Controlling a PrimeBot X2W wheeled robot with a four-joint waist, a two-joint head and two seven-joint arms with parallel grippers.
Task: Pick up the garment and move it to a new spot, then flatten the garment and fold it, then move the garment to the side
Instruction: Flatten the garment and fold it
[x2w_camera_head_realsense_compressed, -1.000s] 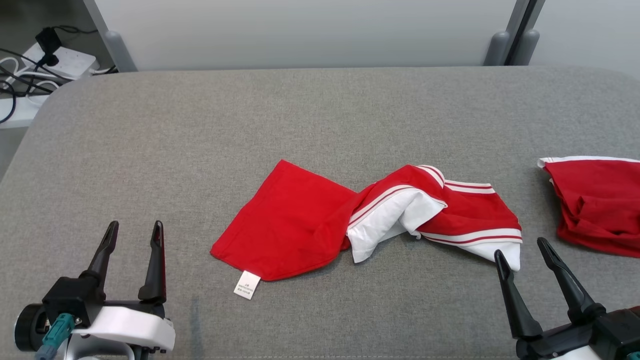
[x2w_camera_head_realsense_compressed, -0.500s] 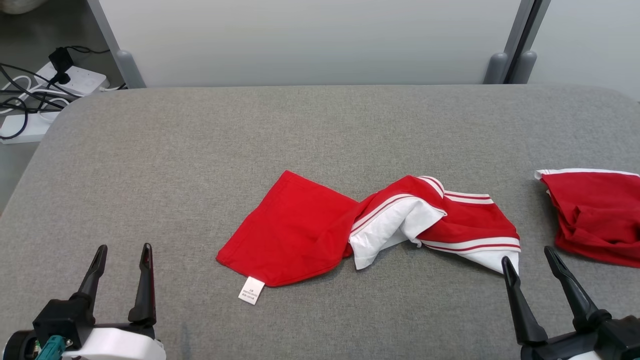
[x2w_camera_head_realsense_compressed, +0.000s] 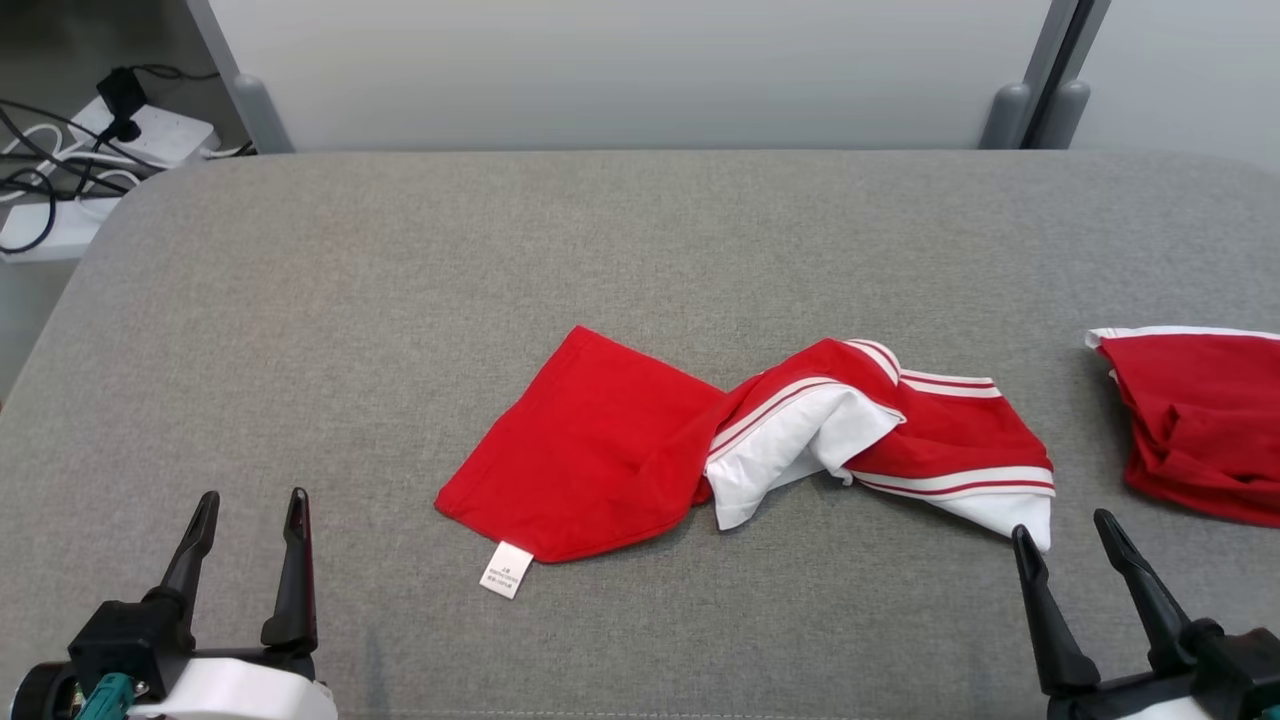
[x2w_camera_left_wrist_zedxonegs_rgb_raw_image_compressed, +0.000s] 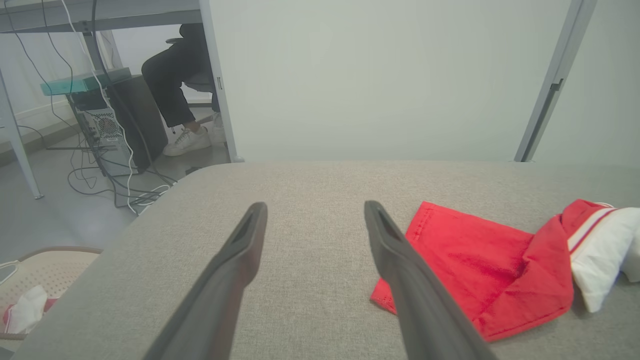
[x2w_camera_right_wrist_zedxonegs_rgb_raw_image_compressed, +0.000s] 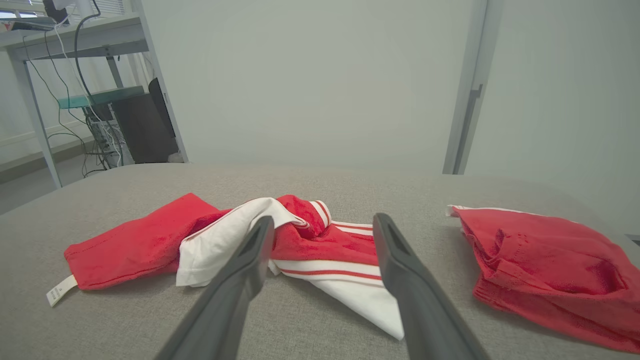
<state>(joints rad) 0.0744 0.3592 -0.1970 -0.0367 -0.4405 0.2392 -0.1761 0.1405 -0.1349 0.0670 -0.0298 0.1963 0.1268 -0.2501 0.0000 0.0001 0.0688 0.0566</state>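
The garment (x2w_camera_head_realsense_compressed: 740, 440) lies in the middle of the table (x2w_camera_head_realsense_compressed: 400, 300). It is red with white panels and stripes, flat on its left half and twisted into a bunch on its right half. I judge it to be light, soft and limp. It will sag when lifted, and the rough cloth cover of the table may drag on it. Good places to hold seem to be the flat red corner by the label (x2w_camera_head_realsense_compressed: 505, 570) and the white tip nearest the table's front edge.

The left gripper (x2w_camera_head_realsense_compressed: 252, 497) and right gripper (x2w_camera_head_realsense_compressed: 1060, 523) wait at the table's front edge, fingers apart and holding nothing. A second garment (x2w_camera_head_realsense_compressed: 1200, 420) lies at the table's right end.

The table is grey with rounded corners. A pale wall stands behind its far edge, and cables (x2w_camera_head_realsense_compressed: 40, 170) lie on the floor past its far left corner.
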